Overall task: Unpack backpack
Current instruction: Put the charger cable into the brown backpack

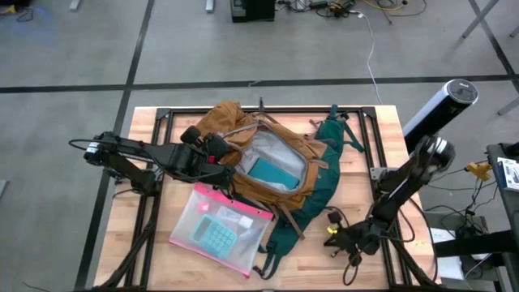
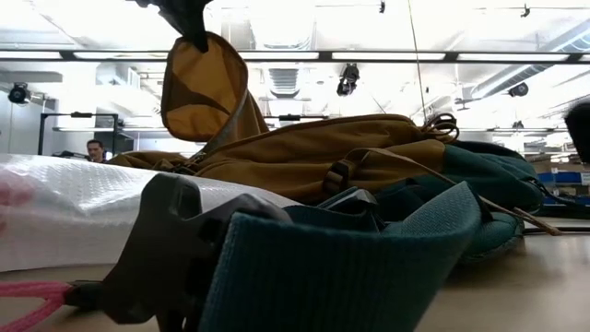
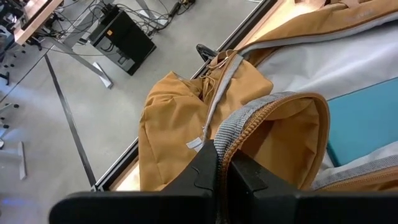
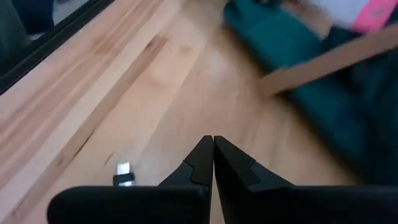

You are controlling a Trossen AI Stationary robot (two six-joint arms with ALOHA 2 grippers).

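Note:
The mustard-tan backpack lies on its dark green back panel mid-table. Its main opening gapes upward and shows grey lining and a teal flat item inside. My left gripper is at the opening's left side, shut on the raised flap. My right gripper hovers near the table's near right corner, beside the green straps. Its fingers are shut on nothing. A small white-and-dark object hangs beside it. My left gripper pinches the zipper rim of the backpack's flap between its two fingers. It comes from the table's left, slanting down. The flap stands lifted above the pack's body, which rests on the table, and the opening is held apart.
A clear pink-edged pouch holding a teal calculator lies on the table near the front edge, left of the backpack's straps. A brown strap crosses the green one. Bare wood lies at the near right corner.

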